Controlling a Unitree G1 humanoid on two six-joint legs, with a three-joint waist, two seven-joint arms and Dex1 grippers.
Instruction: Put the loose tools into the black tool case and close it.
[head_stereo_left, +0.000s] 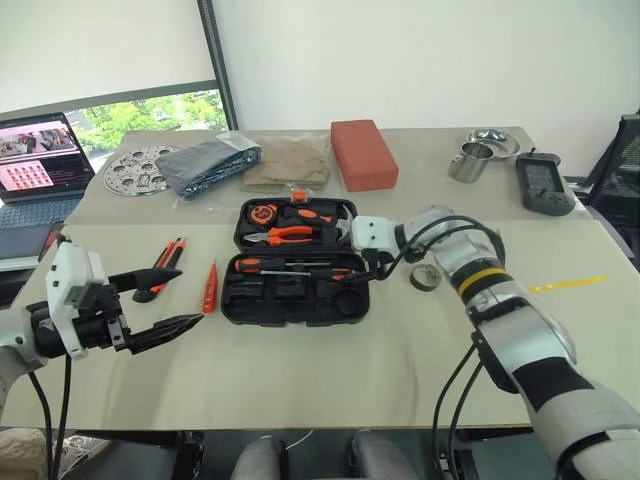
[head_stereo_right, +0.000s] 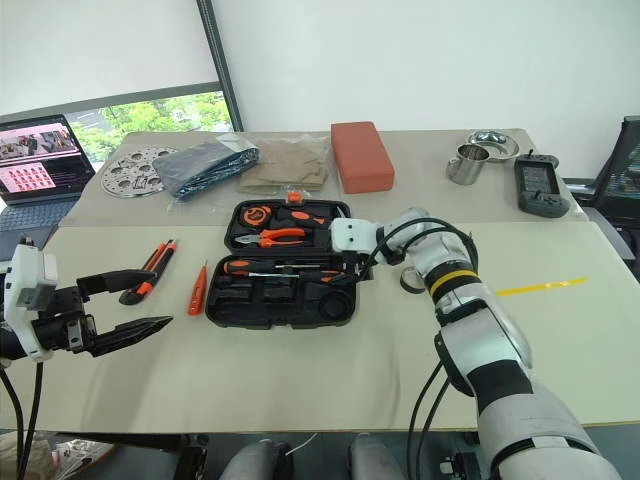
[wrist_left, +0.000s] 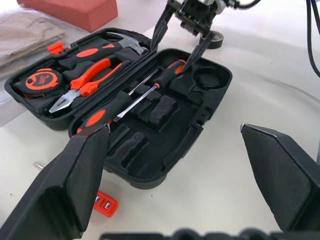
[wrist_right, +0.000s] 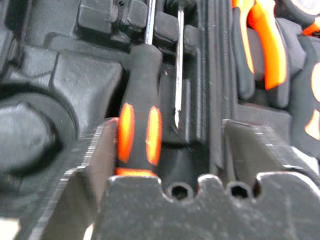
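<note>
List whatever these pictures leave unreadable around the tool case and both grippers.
- Right gripper: its fingers straddle a screwdriver handle in the black tool case; whether a pad touches it is blurred in the right wrist view.
- Tape roll: partly hidden behind the right arm in the right eye view.
- Orange pen-sized tool: mostly covered by a left gripper finger in the left wrist view.

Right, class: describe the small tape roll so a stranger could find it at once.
Start at the open black tool case in the middle of the table. Look just past its right-hand edge, beside the robot's right arm. The small dark tape roll lies flat there, the one ring-shaped item among the loose tools.
</note>
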